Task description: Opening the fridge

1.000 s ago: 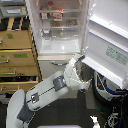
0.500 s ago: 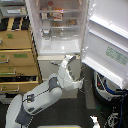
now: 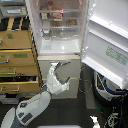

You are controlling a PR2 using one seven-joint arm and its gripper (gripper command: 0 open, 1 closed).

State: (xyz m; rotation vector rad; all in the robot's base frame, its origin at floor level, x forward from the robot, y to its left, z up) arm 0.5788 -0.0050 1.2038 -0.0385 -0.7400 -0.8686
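the fridge (image 3: 59,30) stands tall and white in the upper middle of the exterior view, and its big upper door (image 3: 107,42) is swung wide open toward the exterior view's right, so its inner side faces the camera. that inner side shows moulded white shelves running across it and a pale green-printed label (image 3: 116,54) low down. inside the lit upper compartment there are clear shelves (image 3: 59,21) with a few small items on them, among them something red and white near the top, too blurred to name. the bottom of the compartment is a pale, bare tub. below it sits the white front of a lower drawer (image 3: 60,75), closed, with the robot's arm (image 3: 32,107) reaching up in front of it from the lower left. the claw (image 3: 53,66) is held just in front of that drawer's upper left part, its fingers (image 3: 58,65) pointing up and toward the fridge, spread wide open and holding nothing. just beside the fridge on the exterior view's left is a wooden drawer cabinet (image 3: 17,57), with a drawer near its bottom pulled out. on the floor at the exterior view's right, under the open door, lie a dark round bin-like thing (image 3: 107,87) and some cables.
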